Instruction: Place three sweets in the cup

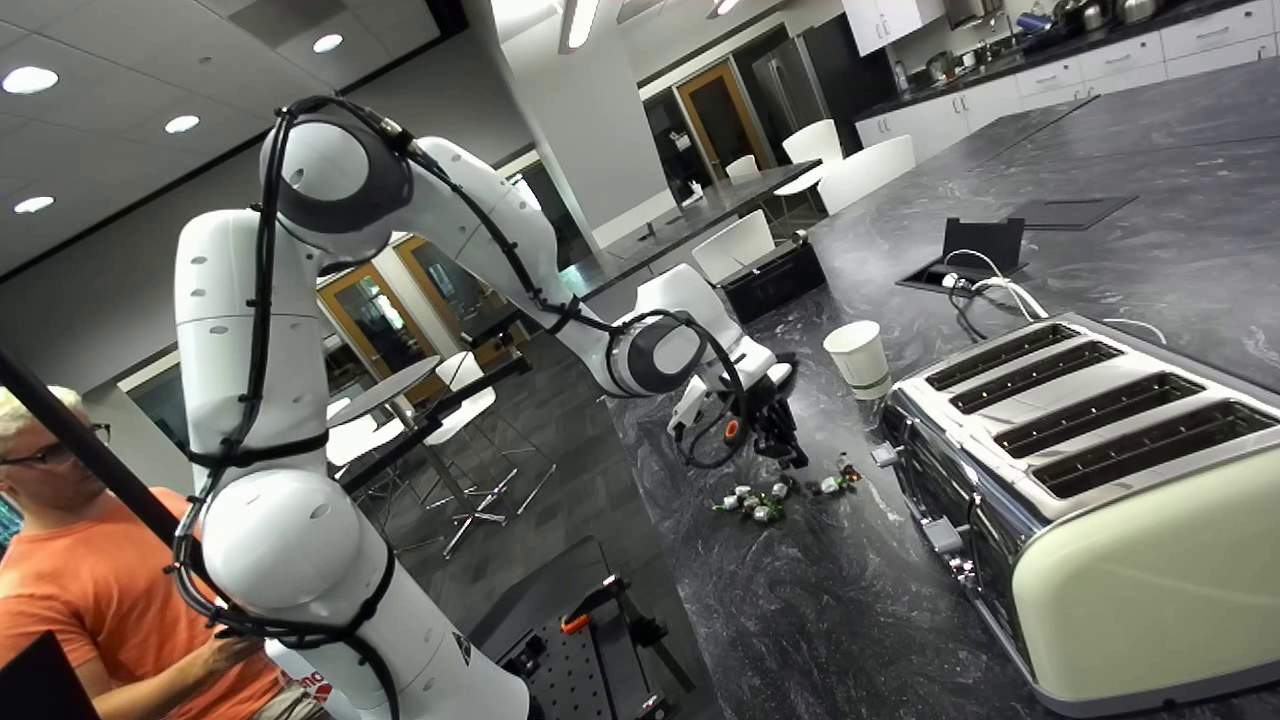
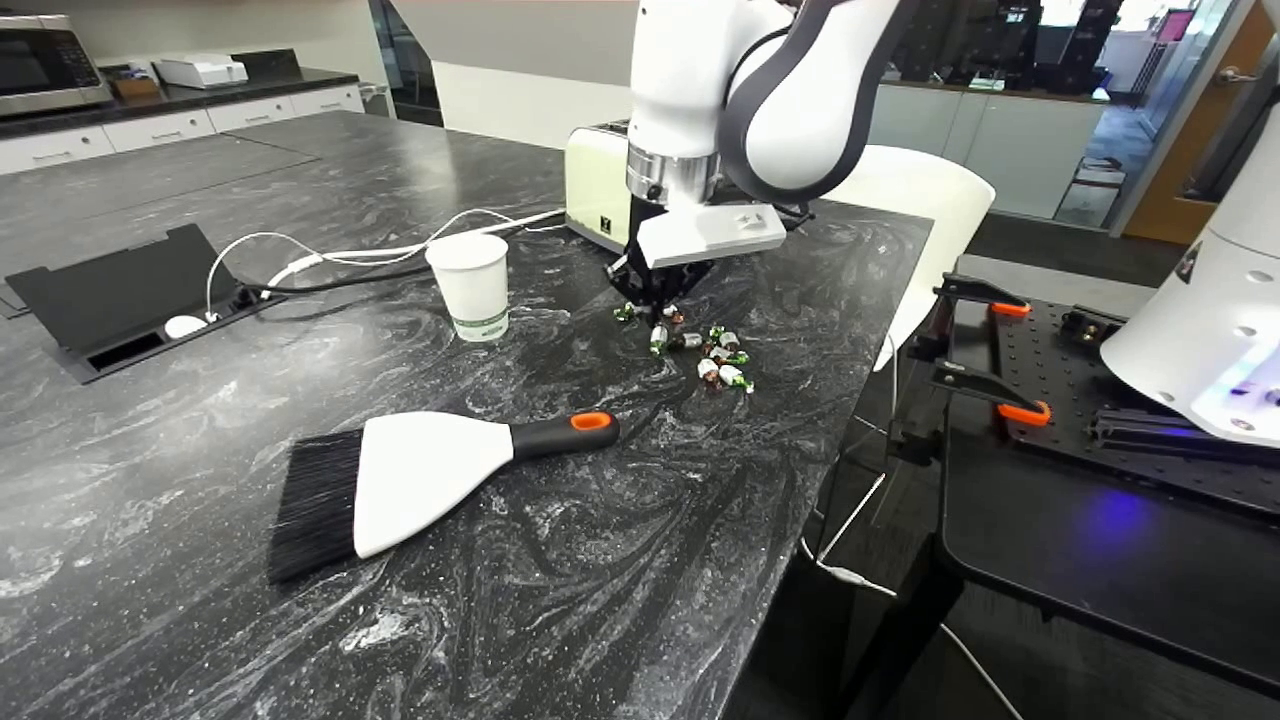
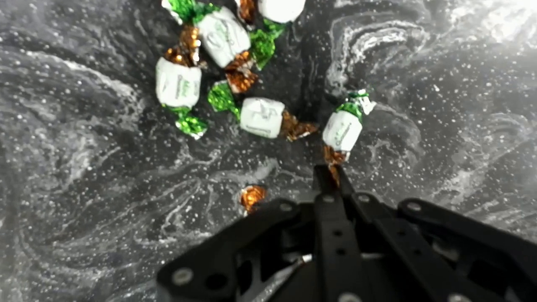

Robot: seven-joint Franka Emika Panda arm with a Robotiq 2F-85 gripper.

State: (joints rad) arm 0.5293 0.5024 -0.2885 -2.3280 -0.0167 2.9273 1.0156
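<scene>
Gripper: low over the worktop, apart from the cup; its fingers are drawn close together, pinching the brown foil twist of the held sweet.
Held sweet: outside the cup, on the gripper's side of it; white wrapper with green print, brown foil at the pinched end, shiny green foil at the far one. Whether it touches the worktop cannot be told.
Loose sweets: wrapped alike, scattered over the worktop on that same side of the cup, some of them touching.
Cup: white, upright, a green band near the base; its inside is hidden.
Toaster: four slots, pale cream end, far bulkier than the cup and apart from it.
White cables: pass behind the cup in an exterior view.
Outlet box: black, lid raised, left of the cup there.
Brush: flat on the worktop, nearer the camera than the cup in an exterior view; white body, black bristles, dark handle with an orange-rimmed hole.
</scene>
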